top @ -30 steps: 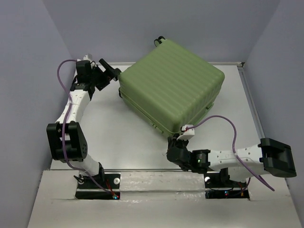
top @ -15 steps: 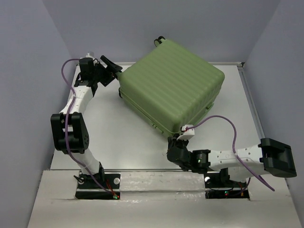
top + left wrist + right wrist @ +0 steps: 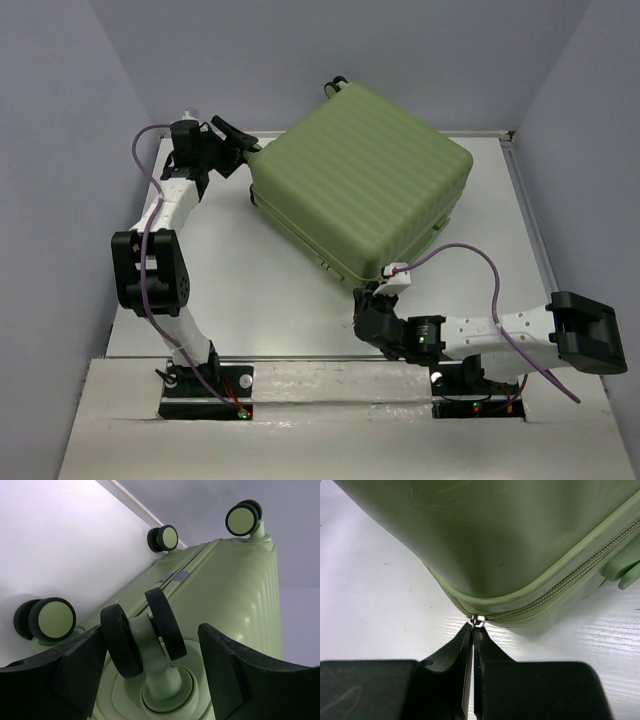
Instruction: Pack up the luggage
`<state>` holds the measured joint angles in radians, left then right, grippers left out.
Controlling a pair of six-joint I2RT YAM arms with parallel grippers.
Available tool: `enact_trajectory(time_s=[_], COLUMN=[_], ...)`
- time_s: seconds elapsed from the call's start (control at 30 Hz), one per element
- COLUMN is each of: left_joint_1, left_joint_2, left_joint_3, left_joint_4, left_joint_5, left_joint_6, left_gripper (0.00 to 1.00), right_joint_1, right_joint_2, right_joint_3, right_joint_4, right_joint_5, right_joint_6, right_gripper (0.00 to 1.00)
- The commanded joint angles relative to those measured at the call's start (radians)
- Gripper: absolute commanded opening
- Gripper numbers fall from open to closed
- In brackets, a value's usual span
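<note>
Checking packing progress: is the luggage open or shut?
Shut: the luggage lies flat, shells together; the right gripper pinches the zipper pull at its corner.

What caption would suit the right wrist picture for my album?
Right gripper, jaws pinched on the small metal zipper pull at a corner of the light-green hard-shell suitcase.

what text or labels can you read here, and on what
No readable text in any view.
Luggage: no brand or number shows on its shell.
Grey tab on its wheeled end: too small and blurred to tell if it bears print.
Zip pull at the right gripper: no mark readable.
</note>
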<state>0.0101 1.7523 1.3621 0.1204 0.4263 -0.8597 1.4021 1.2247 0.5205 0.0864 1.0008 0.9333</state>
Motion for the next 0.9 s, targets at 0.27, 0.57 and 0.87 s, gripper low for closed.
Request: enact_trajectory(time_s=[0.27, 0.57, 0.87], left_joint_1=[-0.006, -0.005, -0.047], left_joint_2=[0.004, -0.008, -0.187], left_joint_3=[0.035, -0.032, -0.240], left_joint_4=[0.108, 0.237, 0.382], left_joint_5=[-0.035, -0.073, -0.188], left_joint_6=[-0.055, -0.114, -0.076], left_gripper=[0.72, 0.28, 0.06], right_joint_1=[0.028, 0.028, 0.017], right_joint_2=[0.015, 0.022, -0.002], right_joint_3=[-0.005, 0.006, 0.033], right_joint_4=[0.030, 0.030, 0.038], right_joint_5=[-0.090, -0.097, -0.131], right_joint_6=[-0.002, -0.013, -0.108], right_gripper=[0.07, 0.07, 0.07])
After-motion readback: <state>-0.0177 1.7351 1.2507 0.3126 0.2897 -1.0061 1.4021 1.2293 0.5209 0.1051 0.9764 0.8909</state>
